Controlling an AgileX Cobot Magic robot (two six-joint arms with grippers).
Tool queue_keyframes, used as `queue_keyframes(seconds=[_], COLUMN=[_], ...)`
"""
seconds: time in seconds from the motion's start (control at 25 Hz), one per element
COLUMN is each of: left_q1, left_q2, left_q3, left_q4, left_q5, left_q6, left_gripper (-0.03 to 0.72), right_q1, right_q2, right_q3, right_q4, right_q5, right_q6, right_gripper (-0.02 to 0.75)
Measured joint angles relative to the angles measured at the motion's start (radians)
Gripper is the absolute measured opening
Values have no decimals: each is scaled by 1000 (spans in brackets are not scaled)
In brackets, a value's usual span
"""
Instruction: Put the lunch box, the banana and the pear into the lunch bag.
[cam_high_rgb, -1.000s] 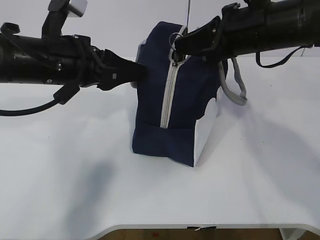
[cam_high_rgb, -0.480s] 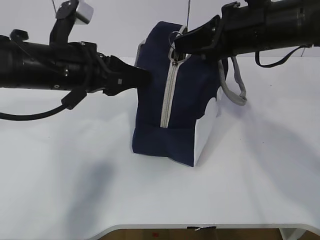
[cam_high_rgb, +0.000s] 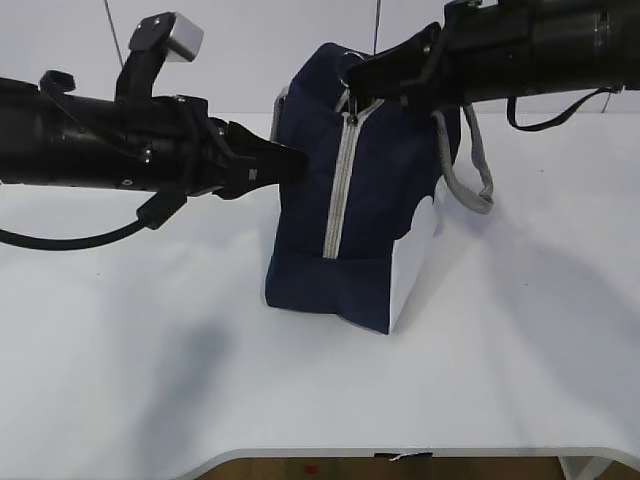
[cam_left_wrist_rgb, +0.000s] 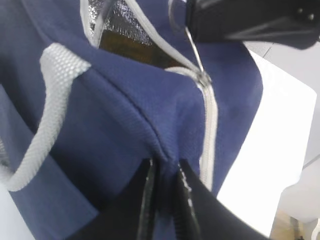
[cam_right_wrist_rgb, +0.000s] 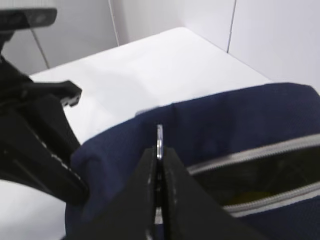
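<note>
The navy lunch bag (cam_high_rgb: 385, 210) stands on end on the white table, its grey zipper (cam_high_rgb: 338, 190) facing the exterior camera. My left gripper (cam_high_rgb: 296, 165) (cam_left_wrist_rgb: 165, 167) is closing on a fold of the bag's fabric (cam_left_wrist_rgb: 115, 115) at its upper left side. At the top of the bag my right gripper (cam_high_rgb: 352, 88) (cam_right_wrist_rgb: 159, 152) is shut on the zipper's ring pull (cam_right_wrist_rgb: 159, 134). The zipper is partly open there, showing silver lining (cam_left_wrist_rgb: 120, 22) and a bit of yellow (cam_right_wrist_rgb: 250, 197) inside. I cannot tell whether that is the banana or the pear. The lunch box is hidden.
A grey strap handle (cam_high_rgb: 470, 170) hangs off the bag's right side, another (cam_left_wrist_rgb: 47, 110) lies by my left fingers. The white table (cam_high_rgb: 300, 390) ends at a front edge near the camera. A pale wall stands behind.
My left gripper has moved right onto the bag's side and is closing on its fabric. The right gripper, still holding the ring pull, has risen slightly.
</note>
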Motion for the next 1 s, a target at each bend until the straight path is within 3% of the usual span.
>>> queue_keyframes(seconds=[0.36,1.0], left_q1=[0,0], left_q2=[1,1], left_q3=[0,-6], left_q4=[-2,52], left_q5=[14,69], left_q6=[-11,-79], left_gripper=[20,15], right_q1=[0,2], right_q2=[5,46], right_q3=[-19,-154], right_q4=[73,96], right_q5=[-4,-110], right_q6=[0,0], right_gripper=[6,6])
